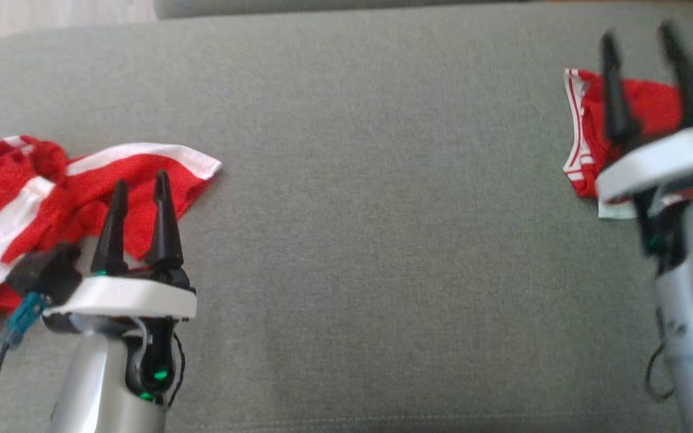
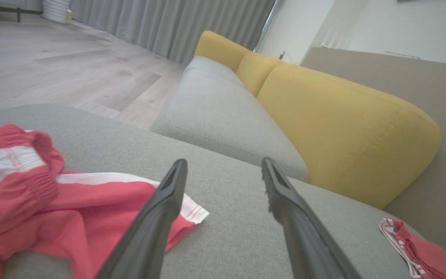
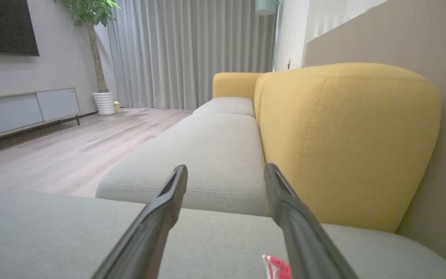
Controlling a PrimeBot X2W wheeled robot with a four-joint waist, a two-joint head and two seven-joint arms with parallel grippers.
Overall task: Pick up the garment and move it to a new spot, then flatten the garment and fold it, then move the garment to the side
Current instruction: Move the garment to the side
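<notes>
Here, the garment [image 1: 650, 105] lies as a compact red bundle at the right end of the grey sofa seat [image 1: 382, 210], with its white-and-red striped trim along the edge that faces the middle of the seat. In the head view the right gripper [image 1: 637, 33] stands in front of it, blurred, and the red cloth shows between and beside its two dark fingers. Its jaws are spread wide and grip none of the cloth. In the right wrist view the right gripper [image 3: 226, 167] has its fingers well apart, and a small red-and-white corner of the garment [image 3: 275, 267] shows at the bottom edge, just inside the right-hand finger and lower than the tips. Whether the fingers touch the fabric cannot be told. At the far left of the seat the left gripper [image 1: 141, 180] stands over the crumpled red shorts [image 1: 82, 192] with broad white bands, its jaws also wide. In the left wrist view the left gripper [image 2: 223, 162] has its left-hand finger over a white hem of the shorts [image 2: 33, 201], and the garment [image 2: 420, 252] lies well apart at the lower right corner.
</notes>
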